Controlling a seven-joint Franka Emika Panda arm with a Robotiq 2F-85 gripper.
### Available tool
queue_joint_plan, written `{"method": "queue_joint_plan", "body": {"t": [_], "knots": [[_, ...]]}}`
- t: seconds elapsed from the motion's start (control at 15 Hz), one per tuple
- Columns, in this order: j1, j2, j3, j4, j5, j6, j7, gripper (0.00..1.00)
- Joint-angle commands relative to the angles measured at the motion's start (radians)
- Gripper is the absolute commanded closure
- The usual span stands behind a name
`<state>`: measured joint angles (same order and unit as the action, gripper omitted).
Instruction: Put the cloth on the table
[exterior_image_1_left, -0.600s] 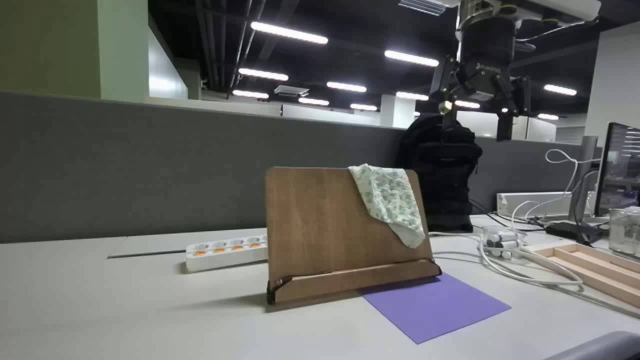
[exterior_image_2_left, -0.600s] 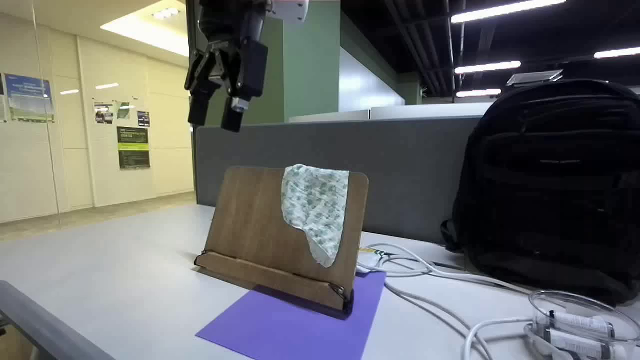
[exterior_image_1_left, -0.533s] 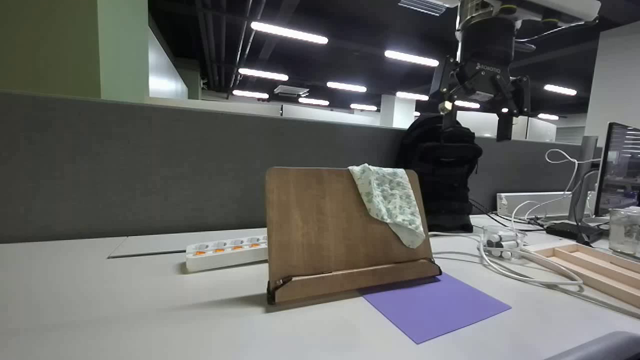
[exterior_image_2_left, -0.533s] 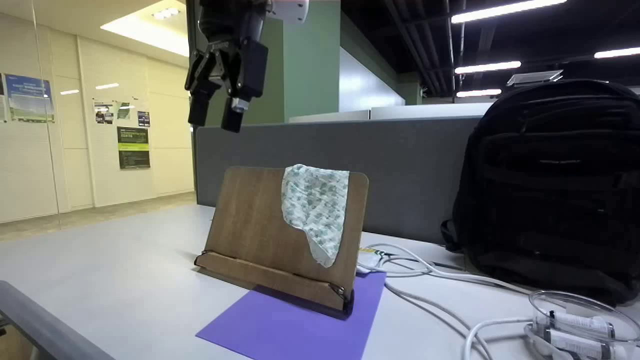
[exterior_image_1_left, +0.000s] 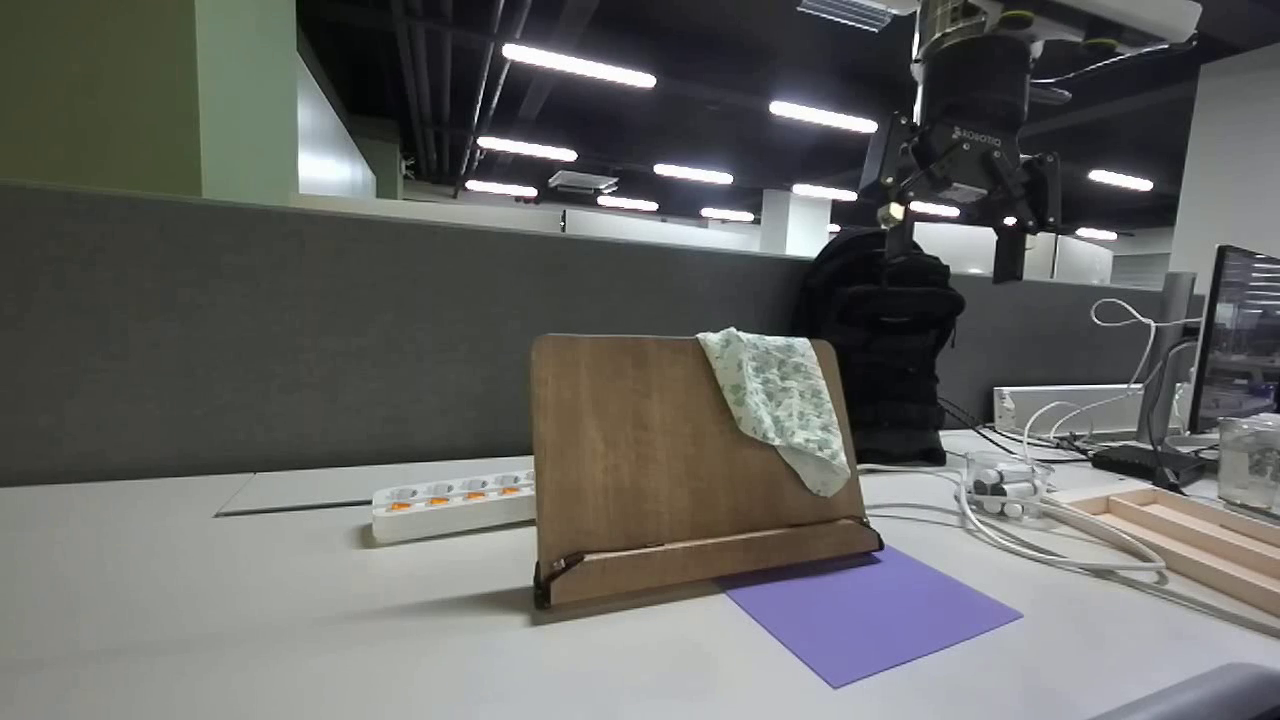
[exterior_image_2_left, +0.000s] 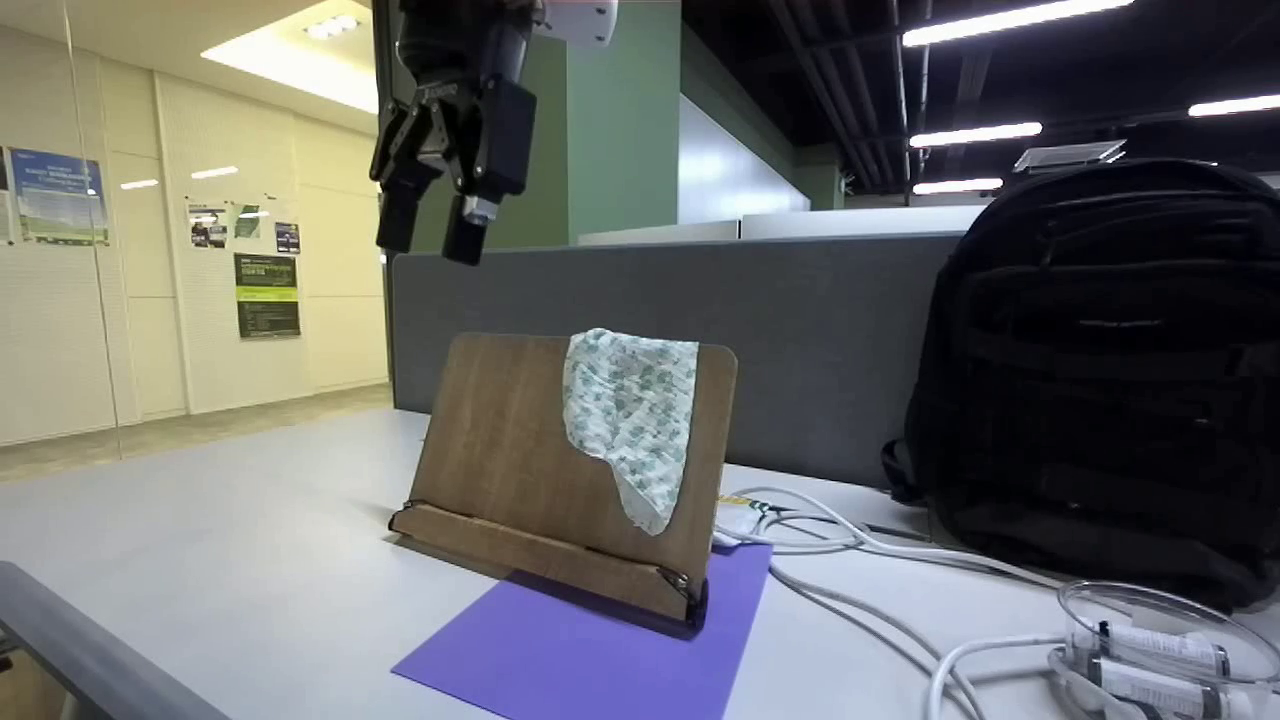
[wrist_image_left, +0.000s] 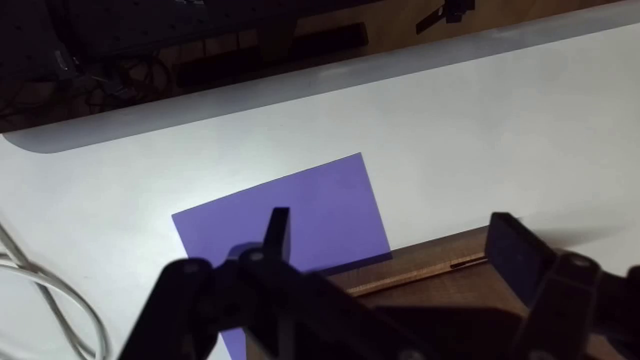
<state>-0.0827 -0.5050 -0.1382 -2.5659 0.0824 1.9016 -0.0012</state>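
Observation:
The cloth, cream-white with a pale green pattern, hangs limp over the top edge of the wooden board in both exterior views (exterior_image_1_left: 785, 400) (exterior_image_2_left: 630, 410). It lies near one upper corner of the board, its lower tip dangling above the ledge. It does not show in the wrist view. The light grey-white table (exterior_image_1_left: 300, 620) spreads under the board and shows in the wrist view (wrist_image_left: 475, 135). My gripper (exterior_image_1_left: 953, 262) is open with nothing between its fingers, high above the table and apart from the cloth. It also shows in an exterior view (exterior_image_2_left: 430, 245) and the wrist view (wrist_image_left: 391, 215).
The wooden board (exterior_image_1_left: 640, 440) stands tilted on the table, partly over a flat purple sheet (exterior_image_1_left: 880, 620). A white power strip (exterior_image_1_left: 450, 507), white cables (exterior_image_2_left: 840, 530), a clear container (exterior_image_2_left: 1165, 650), a wooden tray (exterior_image_1_left: 1190, 540) and a black backpack (exterior_image_2_left: 1100, 380) are around it.

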Motion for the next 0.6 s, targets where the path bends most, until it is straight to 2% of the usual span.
{"method": "queue_joint_plan", "body": {"t": [0.0,0.2,0.53], "knots": [[-0.012,0.001,0.010,0.001,0.005,-0.002,-0.005,0.00],[-0.017,0.034,0.017,0.020,0.002,0.048,0.018,0.00],[-0.027,0.155,0.051,0.056,-0.025,0.364,0.060,0.00]]}}
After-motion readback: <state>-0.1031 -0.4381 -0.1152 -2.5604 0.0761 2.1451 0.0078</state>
